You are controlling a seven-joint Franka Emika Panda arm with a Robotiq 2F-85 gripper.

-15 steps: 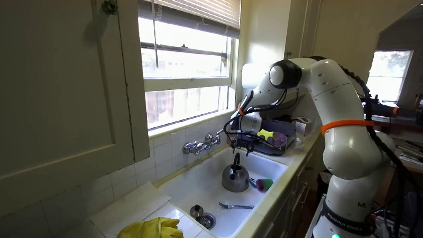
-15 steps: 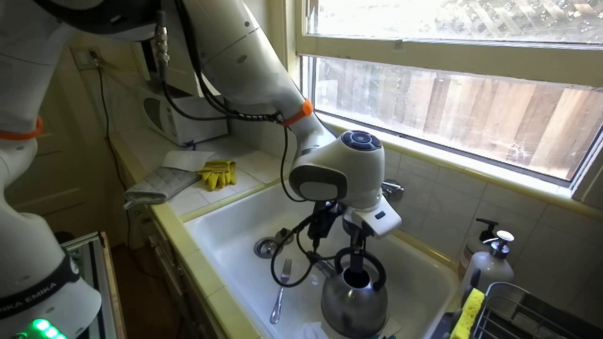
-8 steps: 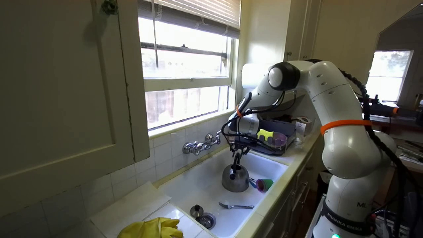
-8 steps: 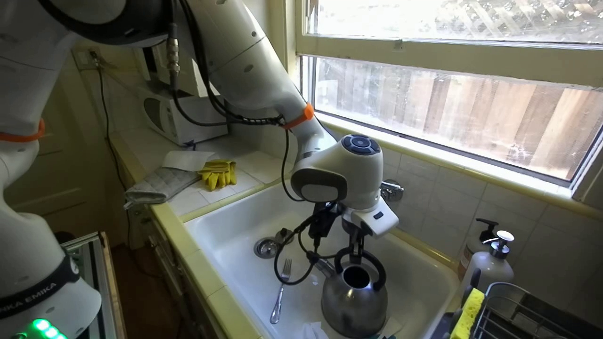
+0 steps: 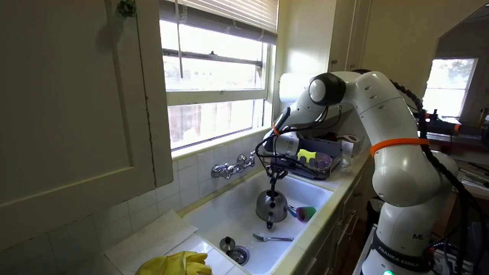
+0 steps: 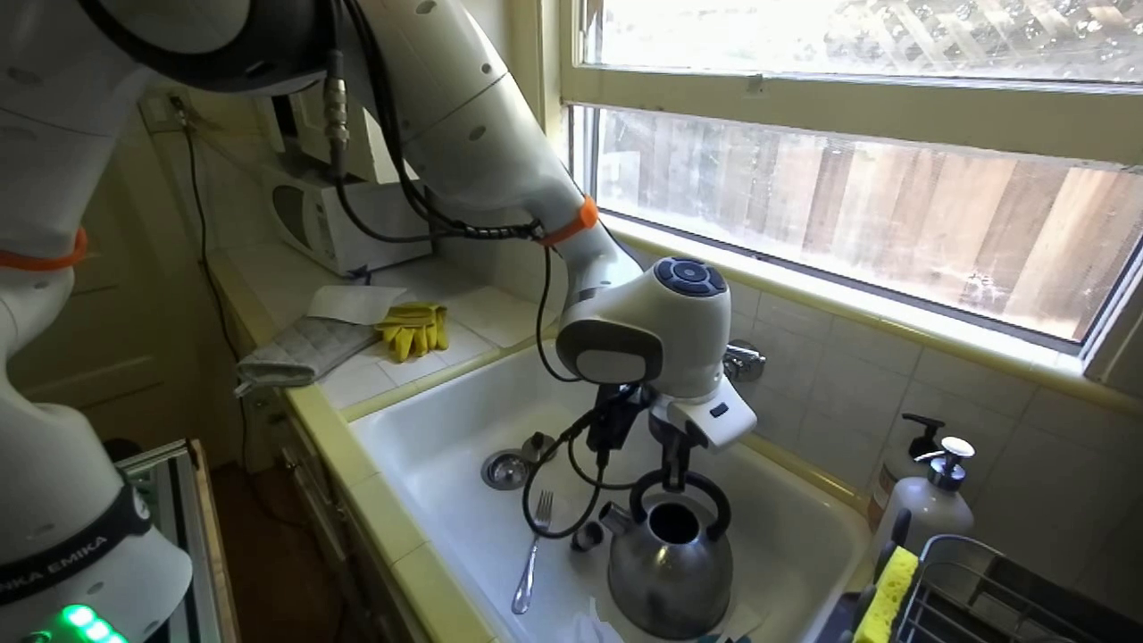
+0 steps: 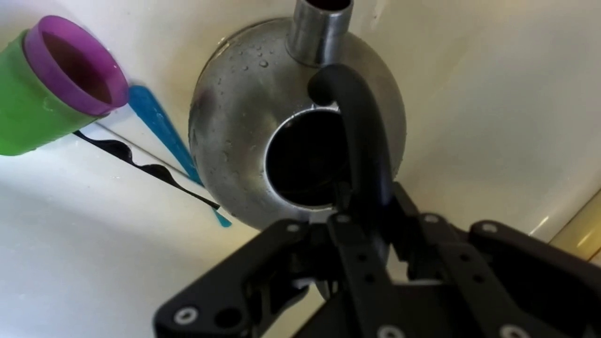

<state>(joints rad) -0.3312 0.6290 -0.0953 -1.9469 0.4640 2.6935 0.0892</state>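
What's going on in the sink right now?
The robot's gripper is closed on the black handle of a metal stovetop kettle, which stands upright in the white sink. The kettle is lidless and its spout is uncovered; a small dark piece shows near the spout, though I can't tell whether it is resting on anything. A fork and a purple cup nested in a green cup lie nearby.

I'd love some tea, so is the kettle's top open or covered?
Open: in the wrist view, the kettle shows an uncovered, dark round opening.
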